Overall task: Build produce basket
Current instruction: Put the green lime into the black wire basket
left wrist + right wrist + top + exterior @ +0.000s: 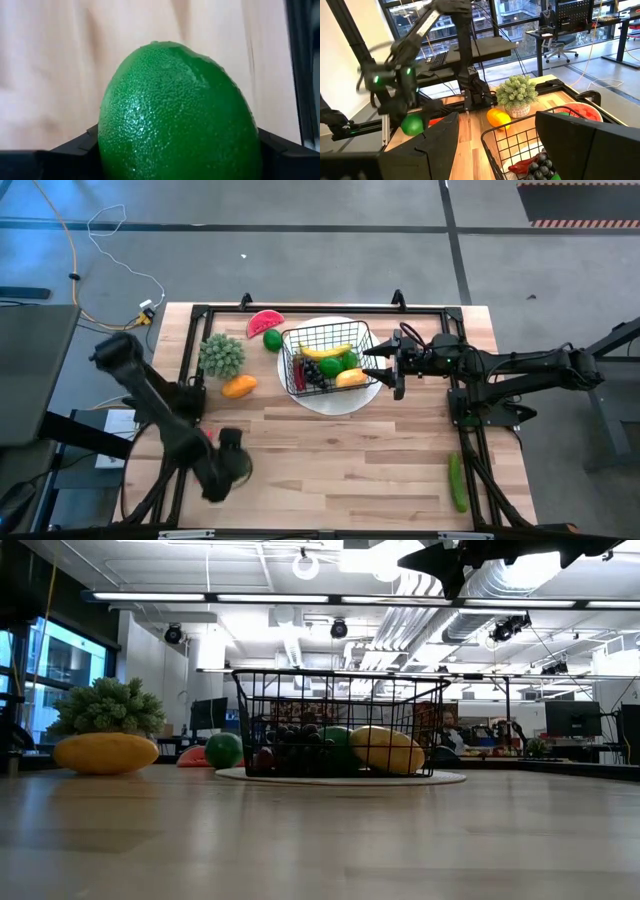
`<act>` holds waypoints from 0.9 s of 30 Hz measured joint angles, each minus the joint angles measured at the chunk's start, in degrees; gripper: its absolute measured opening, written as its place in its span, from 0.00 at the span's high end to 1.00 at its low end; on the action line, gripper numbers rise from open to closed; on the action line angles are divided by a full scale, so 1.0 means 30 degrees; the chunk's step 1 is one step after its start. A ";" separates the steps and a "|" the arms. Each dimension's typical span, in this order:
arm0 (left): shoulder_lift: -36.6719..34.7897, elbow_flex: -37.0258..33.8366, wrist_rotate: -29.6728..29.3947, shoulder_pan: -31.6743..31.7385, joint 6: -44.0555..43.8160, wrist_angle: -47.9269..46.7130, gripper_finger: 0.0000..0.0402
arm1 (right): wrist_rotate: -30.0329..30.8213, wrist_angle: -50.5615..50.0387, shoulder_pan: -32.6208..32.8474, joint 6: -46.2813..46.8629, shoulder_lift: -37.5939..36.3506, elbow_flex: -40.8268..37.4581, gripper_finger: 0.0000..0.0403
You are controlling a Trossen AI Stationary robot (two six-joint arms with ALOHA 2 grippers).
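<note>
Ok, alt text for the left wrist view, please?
A green lime fills most of the frame, gripped between the left gripper's two dark fingers at the bottom. Behind it is pale wooden table, with a dark frame edge along one side.

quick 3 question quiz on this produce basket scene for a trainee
1. True or false: the left gripper holds a green lime.
2. Where does the cucumber lie? A) in the basket B) on the table near the right arm's base C) on the white plate
3. Which gripper waits at the basket's rim?

Key: 1 true. 2 B. 3 the right gripper, fingers open.
</note>
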 joint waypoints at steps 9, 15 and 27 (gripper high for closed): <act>-0.6313 0.0015 -0.5290 0.8582 0.5868 0.3887 0.30 | -0.0003 -0.0229 0.0003 0.0481 0.0000 0.0003 0.39; -0.8398 -0.1659 -0.4165 1.3109 0.8363 1.4061 0.30 | 0.0000 -0.0342 0.0006 0.0487 0.0000 0.0000 0.39; -0.8205 -0.8067 -0.0358 1.4897 0.5457 2.6288 0.30 | -0.0075 -0.0262 0.0007 0.0495 0.0000 0.0000 0.39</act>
